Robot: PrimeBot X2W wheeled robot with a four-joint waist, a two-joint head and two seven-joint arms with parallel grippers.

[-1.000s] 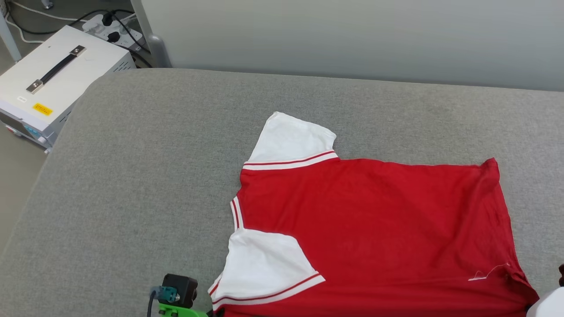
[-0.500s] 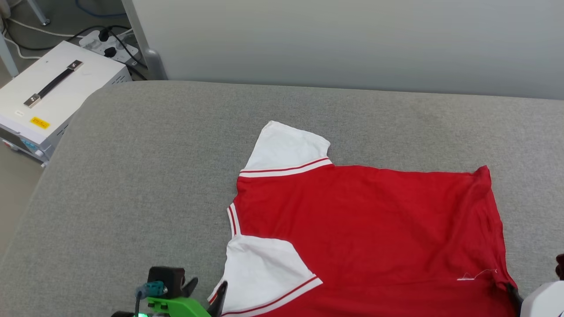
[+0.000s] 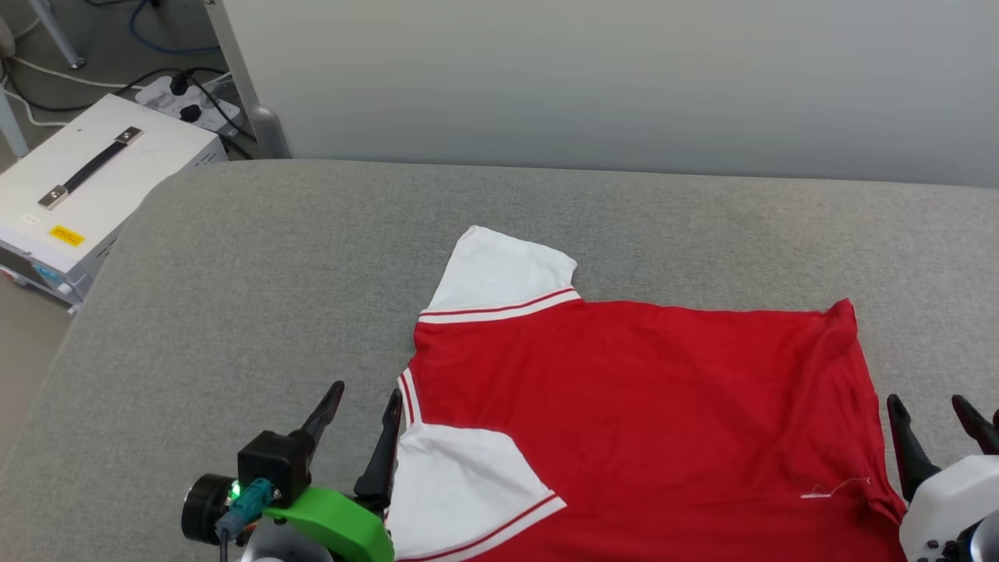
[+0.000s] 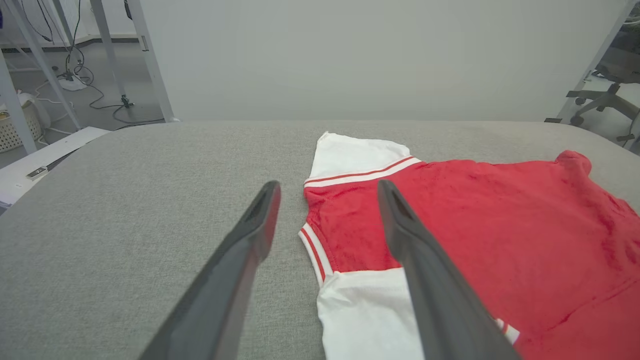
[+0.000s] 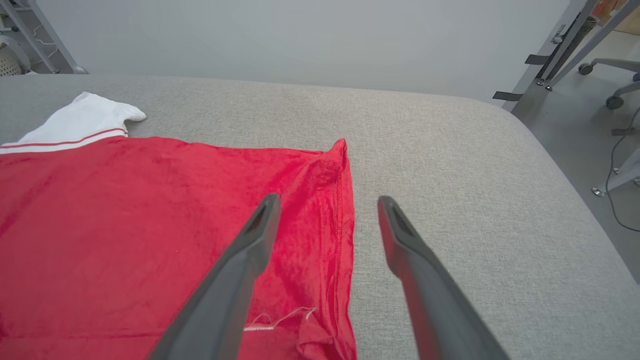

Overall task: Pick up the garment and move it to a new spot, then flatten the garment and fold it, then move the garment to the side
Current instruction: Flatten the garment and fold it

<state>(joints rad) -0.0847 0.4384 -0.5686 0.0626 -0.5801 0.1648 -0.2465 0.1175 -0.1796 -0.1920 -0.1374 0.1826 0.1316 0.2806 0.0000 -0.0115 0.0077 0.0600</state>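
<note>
Head view: the garment (image 3: 640, 406) lies flat between my fingers.
My left fingers (image 3: 382, 453) and right fingers (image 3: 905, 445) are apart, ready to grab both ends.

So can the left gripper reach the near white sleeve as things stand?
Probably yes: the left gripper is open and raised above the near white sleeve, with nothing lying between them.
</note>
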